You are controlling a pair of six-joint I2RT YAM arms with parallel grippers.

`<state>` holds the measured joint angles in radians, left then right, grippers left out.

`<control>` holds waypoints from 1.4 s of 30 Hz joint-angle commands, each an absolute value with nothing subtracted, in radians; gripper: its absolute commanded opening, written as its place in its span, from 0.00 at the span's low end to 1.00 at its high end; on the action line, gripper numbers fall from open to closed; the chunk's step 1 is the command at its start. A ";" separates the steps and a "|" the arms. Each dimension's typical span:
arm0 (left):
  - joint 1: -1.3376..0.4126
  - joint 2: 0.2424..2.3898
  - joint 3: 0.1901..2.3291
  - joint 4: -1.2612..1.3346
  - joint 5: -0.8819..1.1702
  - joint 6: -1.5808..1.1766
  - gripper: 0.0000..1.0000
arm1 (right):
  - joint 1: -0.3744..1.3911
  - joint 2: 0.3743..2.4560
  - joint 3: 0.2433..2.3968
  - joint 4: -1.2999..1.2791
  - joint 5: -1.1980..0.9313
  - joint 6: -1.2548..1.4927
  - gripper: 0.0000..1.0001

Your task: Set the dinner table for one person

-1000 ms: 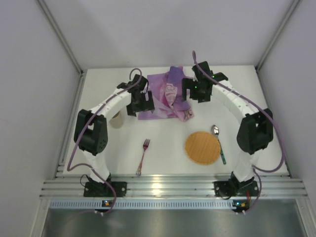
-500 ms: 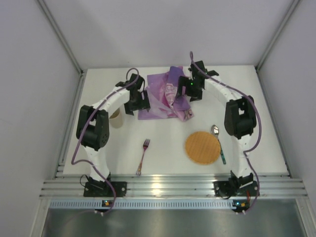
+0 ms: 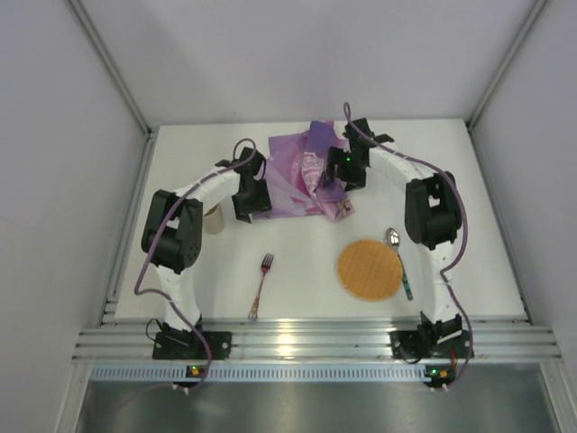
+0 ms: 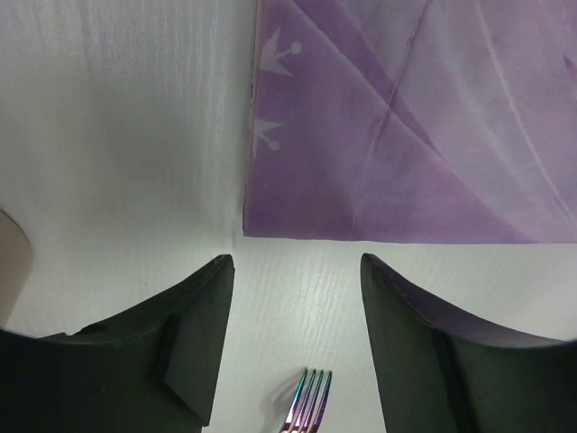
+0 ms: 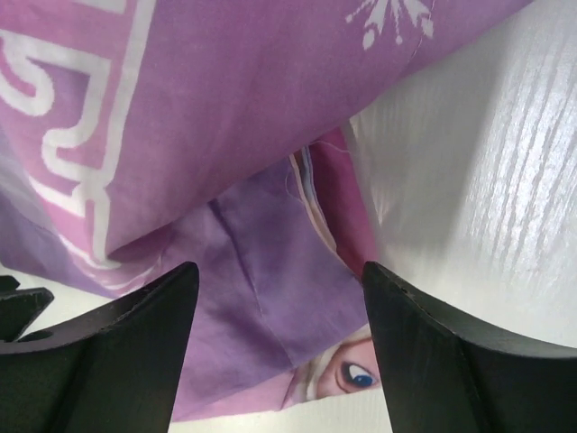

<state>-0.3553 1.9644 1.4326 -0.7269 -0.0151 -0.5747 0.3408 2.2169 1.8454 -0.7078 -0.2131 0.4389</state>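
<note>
The white dinner table (image 3: 297,262) carries a crumpled purple placemat (image 3: 302,176) at the back middle. My left gripper (image 3: 251,206) is open and empty, low over the table just off the placemat's near left corner (image 4: 248,233); iridescent fork tines (image 4: 311,397) show between its fingers. My right gripper (image 3: 341,180) is open and empty, over the placemat's folded right edge (image 5: 297,298), where a printed face shows. The fork (image 3: 261,284) lies near the front left. A round woven plate (image 3: 369,269) and a spoon (image 3: 398,260) lie at the front right.
A beige cup (image 3: 213,218) stands beside the left arm, its edge showing in the left wrist view (image 4: 13,262). Ribbed aluminium rails (image 3: 297,338) edge the table's front, and grey walls close in on the other sides.
Both arms have folded in and lowered. The left gripper moved toward the placemat's near left corner; the right gripper moved left and down over its right edge. Nothing was grasped.
</note>
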 commanded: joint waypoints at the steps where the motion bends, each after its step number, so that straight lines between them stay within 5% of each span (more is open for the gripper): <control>1: -0.356 1.979 1.410 -0.678 0.029 -0.595 0.63 | 0.328 2.246 1.867 -0.647 -0.210 0.446 0.73; 3: -0.356 1.988 1.396 -0.667 0.040 -0.603 0.60 | 0.328 2.269 1.876 -0.655 -0.207 0.439 0.70; 10: -0.356 2.045 1.433 -0.658 0.022 -0.594 0.38 | 0.328 2.249 1.829 -0.649 -0.184 0.426 0.25; 14: -0.350 2.071 1.453 -0.661 0.011 -0.591 0.24 | 0.327 2.211 1.818 -0.663 -0.160 0.417 0.14; 15: -0.350 2.075 1.462 -0.663 0.009 -0.589 0.18 | 0.328 2.201 1.819 -0.679 -0.150 0.411 0.13; 16: -0.345 2.080 1.465 -0.664 0.009 -0.591 0.02 | 0.324 2.194 1.822 -0.689 -0.135 0.408 0.11; 29: -0.311 2.063 1.494 -0.684 -0.054 -0.569 0.00 | 0.200 2.060 1.939 -0.923 0.044 0.391 0.12; 32: -0.305 2.057 1.502 -0.695 -0.063 -0.571 0.00 | 0.150 2.068 1.945 -0.994 0.165 0.408 0.00; 42: -0.298 2.034 1.485 -0.718 -0.089 -0.601 0.00 | -0.116 1.971 1.642 -1.137 0.492 0.689 0.00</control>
<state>-0.3073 2.0403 1.4837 -0.6960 -0.0494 -0.5831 -0.0513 2.0583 1.6798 -1.0523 0.3454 0.5755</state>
